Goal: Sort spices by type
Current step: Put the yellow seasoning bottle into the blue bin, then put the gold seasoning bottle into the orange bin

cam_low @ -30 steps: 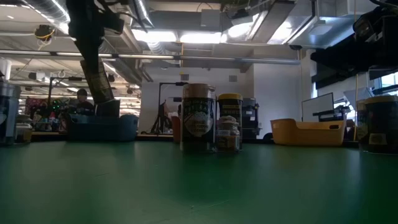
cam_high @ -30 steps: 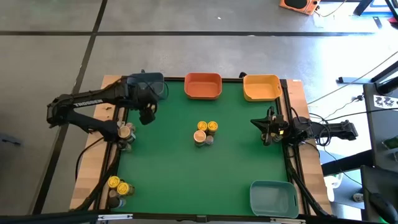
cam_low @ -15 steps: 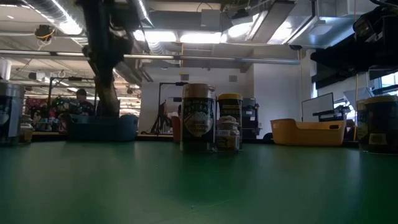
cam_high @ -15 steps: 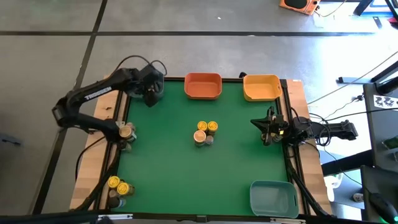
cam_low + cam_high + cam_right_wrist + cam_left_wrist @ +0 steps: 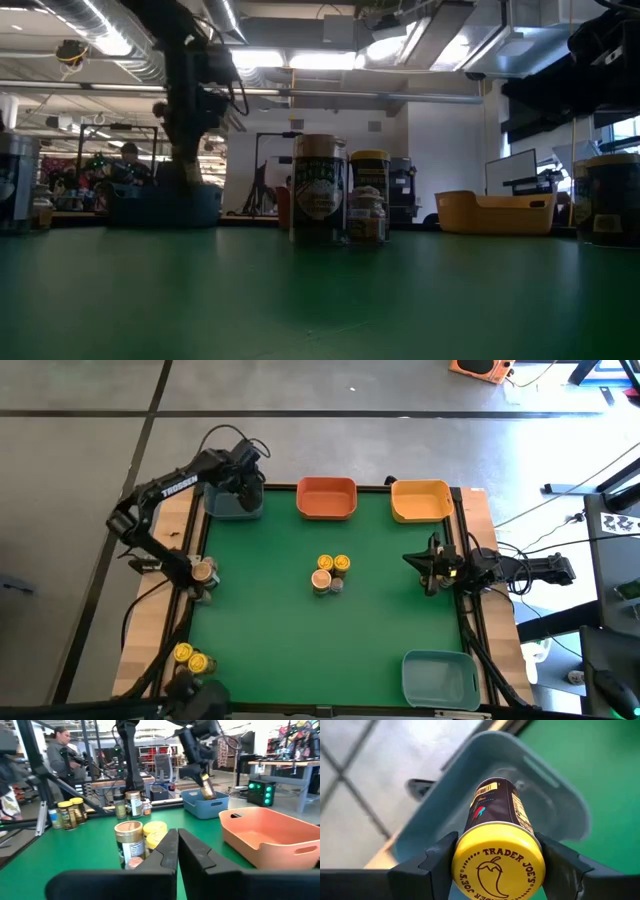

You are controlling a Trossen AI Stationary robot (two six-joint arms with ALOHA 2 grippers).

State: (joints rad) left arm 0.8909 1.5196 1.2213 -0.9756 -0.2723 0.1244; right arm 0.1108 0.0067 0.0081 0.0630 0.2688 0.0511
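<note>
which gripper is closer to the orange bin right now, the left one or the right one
Left. The left gripper is over the blue bin right beside the orange bin, holding a yellow-lidded jar. The right gripper waits farther off near the table's right edge.

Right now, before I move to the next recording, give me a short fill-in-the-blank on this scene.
1. The left gripper holds a spice jar with a ____ lid.
2. That jar hangs over the ____ bin.
3. The right gripper holds ____.
4. The orange bin sits beside the ____ bin.

Answers: yellow; blue; nothing; yellow
</note>
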